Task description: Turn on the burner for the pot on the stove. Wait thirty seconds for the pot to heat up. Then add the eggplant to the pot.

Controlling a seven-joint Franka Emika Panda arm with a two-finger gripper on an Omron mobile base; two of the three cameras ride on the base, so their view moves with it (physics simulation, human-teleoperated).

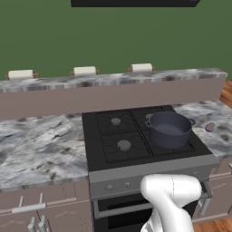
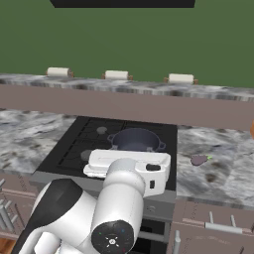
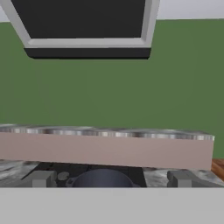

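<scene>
The pot [image 1: 169, 129] sits on the front right burner of the stove [image 1: 136, 140], seen from the left base view, dark blue-grey with its two little side handles showing and nothing visible inside it. The eggplant [image 1: 209, 127] lies on the marbled desk [image 1: 41, 145] to the right of the stove, near the pot but not touching it. Along the grey front panel a few small knobs [image 1: 118, 186] can be made out, and the white arm [image 1: 170, 199] bulks up in front of the oven door. Three pale rolls [image 1: 84, 71] show from behind the raised ledge behind the cooktop, against a green wall.

From the right base view, the pot [image 2: 136, 140] stands on the stove [image 2: 99, 144] just beyond the arm [image 2: 114, 198]. The eggplant [image 2: 199, 159] rests on the desk [image 2: 218, 158] to the pot's right, well clear of the cooktop's edge.

In the hand view, the hand [image 3: 111, 179] points level toward the back ledge, its two grey fingers [image 3: 42, 178] standing wide apart with nothing between them. The pot's [image 3: 101, 178] rim peeks up between them, farther off on the stove [image 3: 131, 174]. Above, a dark hood [image 3: 83, 26] hangs against the green wall.
</scene>
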